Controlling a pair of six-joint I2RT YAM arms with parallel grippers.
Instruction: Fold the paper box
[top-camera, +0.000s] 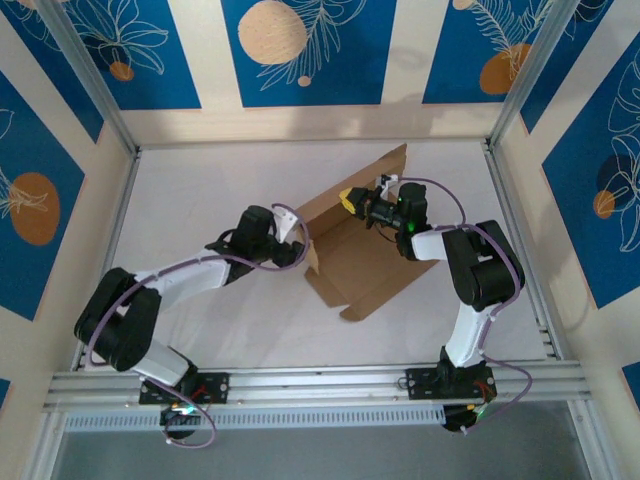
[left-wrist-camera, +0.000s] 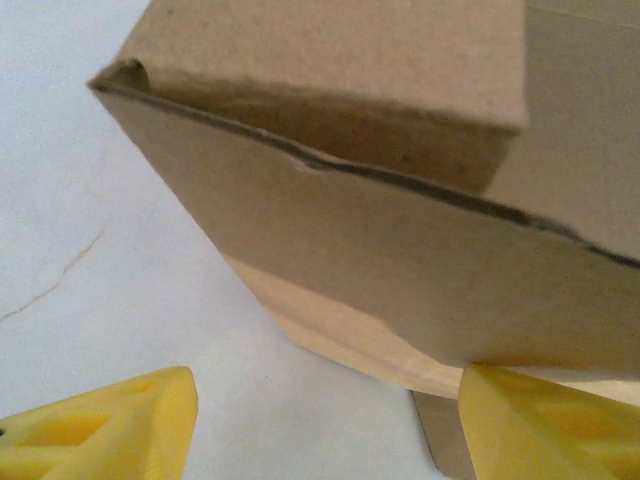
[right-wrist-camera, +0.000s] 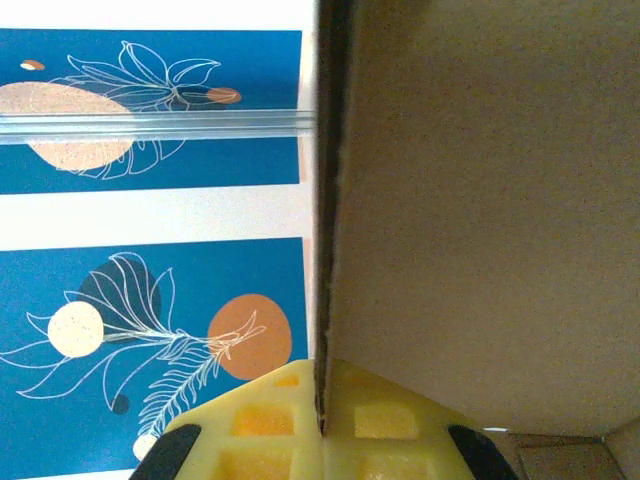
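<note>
Top external view: the paper box (top-camera: 362, 262) sits half-folded on the table (top-camera: 200, 180), the right gripper (top-camera: 350, 200) clamped on its raised rear flap, the left gripper (top-camera: 300, 238) spread apart just beside its left wall

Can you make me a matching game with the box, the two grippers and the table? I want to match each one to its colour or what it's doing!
Things:
1. box
2. left gripper
3. right gripper
4. table

Matches:
A. white
B. shut, pinching a cardboard edge
C. brown
D. yellow fingers wide apart

Pairs: 1-C, 2-D, 3-B, 4-A
</note>
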